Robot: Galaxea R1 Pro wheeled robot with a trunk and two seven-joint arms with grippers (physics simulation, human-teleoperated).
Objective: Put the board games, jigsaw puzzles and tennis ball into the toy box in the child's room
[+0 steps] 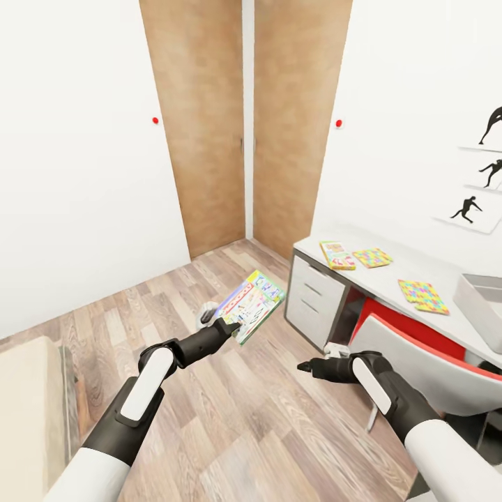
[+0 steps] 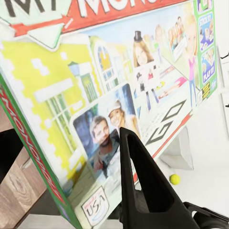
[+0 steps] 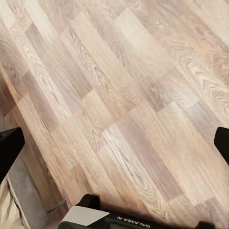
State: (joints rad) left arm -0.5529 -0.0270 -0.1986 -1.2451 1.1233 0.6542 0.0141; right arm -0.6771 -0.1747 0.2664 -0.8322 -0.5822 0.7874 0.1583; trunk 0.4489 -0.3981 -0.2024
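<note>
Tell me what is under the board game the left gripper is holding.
In the head view, the board game in the left gripper hangs in the air above the wooden floor. The patch of floor straight behind the box is covered, so anything lying there cannot be seen.

Desk (image 1: 418, 268): stands at the right, against the wall, drawers at its near-left end. 
On the desk, from its far left end: board game (image 1: 337, 254), then jigsaw puzzle (image 1: 372, 257) just beside it; second jigsaw puzzle (image 1: 422, 295) nearer and well apart; toy box (image 1: 481, 300) at the right edge. 
Chair (image 1: 425, 355): before the desk, partly under it. 
Doors (image 1: 244, 118): behind, centre. 
Bed (image 1: 28, 411): near left, on the floor. 
Second board game (image 1: 251, 305): held in the left end effector (image 1: 229, 325), above the floor, left of the desk. 
Right end effector (image 1: 307, 365): over the floor, before the desk drawers.
</note>
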